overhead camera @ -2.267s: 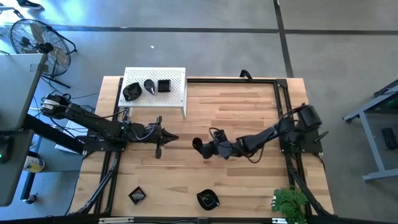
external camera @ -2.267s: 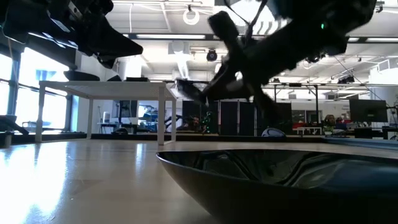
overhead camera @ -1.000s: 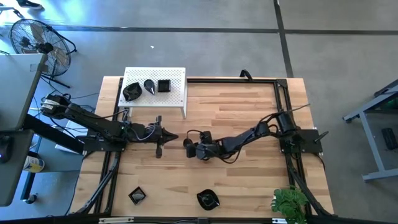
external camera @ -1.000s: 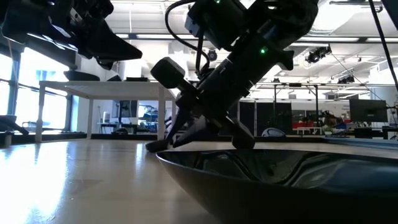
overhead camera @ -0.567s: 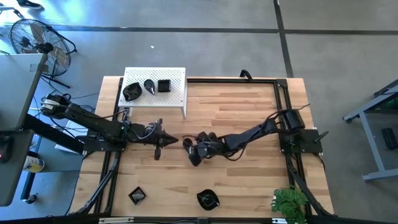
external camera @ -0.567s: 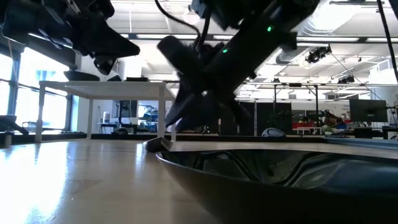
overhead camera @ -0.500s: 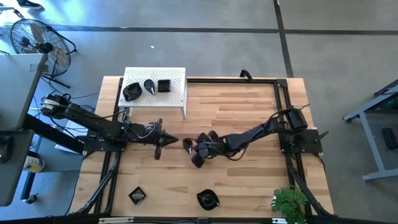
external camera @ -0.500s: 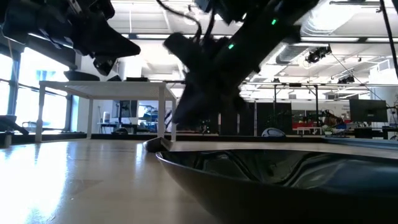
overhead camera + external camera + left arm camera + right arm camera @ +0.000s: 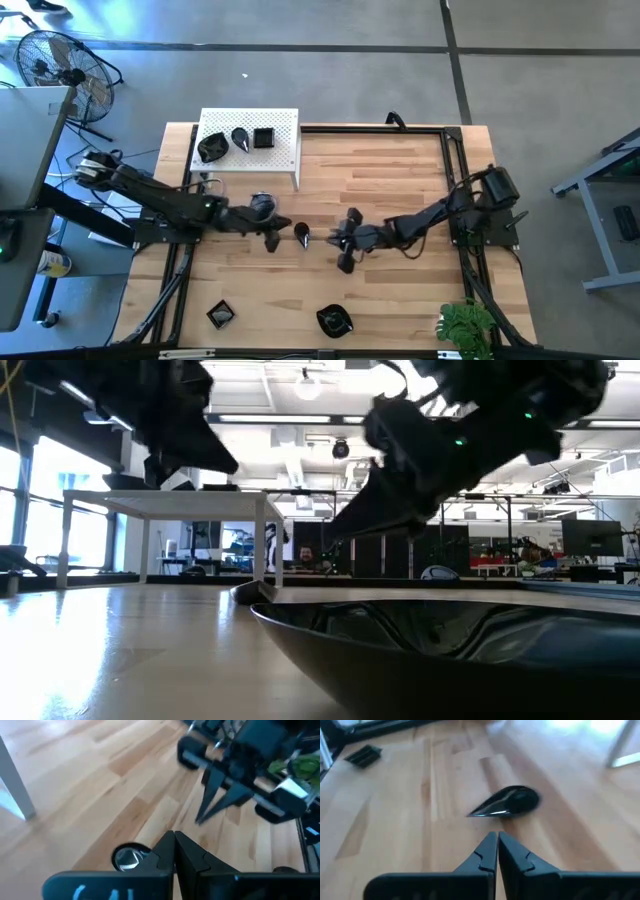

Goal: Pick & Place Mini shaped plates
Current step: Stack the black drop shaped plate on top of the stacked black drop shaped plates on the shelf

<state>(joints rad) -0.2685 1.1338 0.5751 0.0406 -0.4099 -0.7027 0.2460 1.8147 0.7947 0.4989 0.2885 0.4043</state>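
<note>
Since a second ago the left tool [image 9: 272, 236], fingers together, has advanced to just at 9 o'clock of a teardrop plate [image 9: 303, 234] lying free at tabletop [image 9: 400, 170] centre. The right tool [image 9: 344, 240], fingers together and empty, has withdrawn toward 3 o'clock, apparently having set it down for handover. Open boards surround it; the white stand [image 9: 285, 152], holding three plates, sits at 11 o'clock.

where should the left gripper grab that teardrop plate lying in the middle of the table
Judging from the pose, take the teardrop plate across its narrow pointed end, coming straight down. It lies flat on the table, so its low rim gives little to pinch from the side, and the round end looks too wide. The left gripper sits beside it; the right gripper is on its other side.
</note>
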